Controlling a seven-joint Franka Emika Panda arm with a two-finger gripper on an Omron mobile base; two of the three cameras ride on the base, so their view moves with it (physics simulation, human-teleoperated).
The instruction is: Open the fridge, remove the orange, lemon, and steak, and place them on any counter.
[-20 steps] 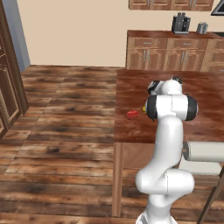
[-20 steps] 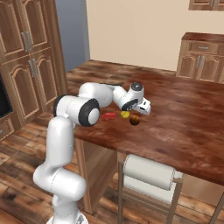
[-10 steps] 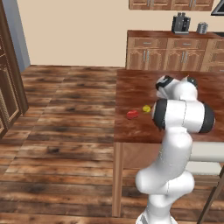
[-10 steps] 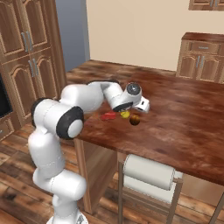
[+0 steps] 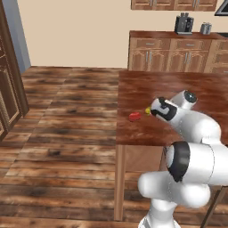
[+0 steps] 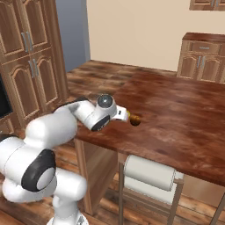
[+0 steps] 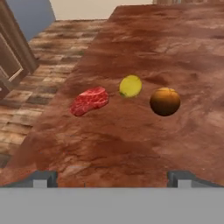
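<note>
A simulated kitchen with a dark plank wood floor [image 5: 67,133], plain cream walls and brown wooden wall cabinets [image 5: 173,55] with drawers along the far side, where a small dark coffee machine [image 5: 183,23] stands on the top. In the right base view tall wooden cupboard doors [image 6: 30,57] stand beside a blue-grey panel. In the middle stands the dark reddish-brown wood-topped island counter [image 7: 166,48], its wide flat top mottled and glossy, with a white-cushioned stool [image 6: 151,173] tucked against its near side.

Three things lie on the counter near its edge, close together but apart from one another: the small flat red steak [image 7: 89,100], the round yellow lemon [image 7: 130,86] beside it, and the darker round orange [image 7: 165,101] on the lemon's other side. In the left base view the steak [image 5: 134,116] sits nearest the counter's edge.

The white arm's two-finger gripper [image 7: 112,177] hovers low over the counter just short of the three items, fingers spread wide with nothing between them
</note>
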